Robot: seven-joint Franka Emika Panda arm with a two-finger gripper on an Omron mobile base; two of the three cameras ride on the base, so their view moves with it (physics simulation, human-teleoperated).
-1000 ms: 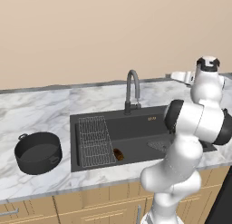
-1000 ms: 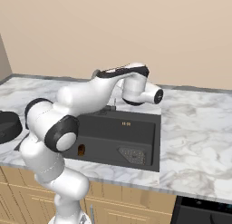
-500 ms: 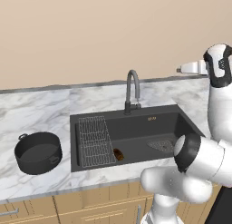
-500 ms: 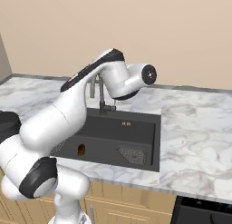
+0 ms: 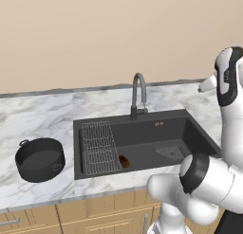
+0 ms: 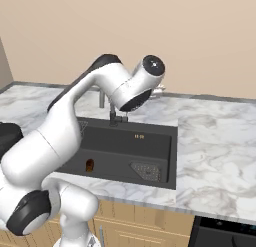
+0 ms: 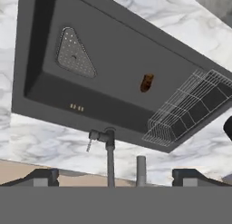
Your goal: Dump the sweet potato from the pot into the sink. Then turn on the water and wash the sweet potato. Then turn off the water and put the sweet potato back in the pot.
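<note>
The sweet potato [image 5: 124, 161] [image 6: 90, 165] [image 7: 146, 82], a small reddish-brown lump, lies on the floor of the dark sink [image 5: 190, 126] [image 6: 172, 156] [image 7: 31, 46] beside the wire rack [image 5: 98, 148] [image 7: 190, 105]. On the counter left of the sink stands the dark pot [image 5: 40, 158], with nothing in it that I can see. My gripper [image 7: 117, 178] hangs high above the back of the sink, looking down over the faucet [image 5: 137, 93] [image 7: 108, 150]. Its fingertips [image 7: 43, 177] stand wide apart, open, with nothing held.
A perforated drain strainer [image 5: 170, 152] [image 6: 146, 170] [image 7: 74, 55] sits in the sink's right part. Marble counter [image 5: 38, 114] [image 6: 220, 141] runs on both sides, with wooden cabinet fronts [image 5: 95, 211] below. My own white arm fills the right of the left base view.
My arm has swung and folded, its elbow dropping low in front while the hand stays up behind the sink. Sweet potato and pot have not moved. The gripper stays open.
</note>
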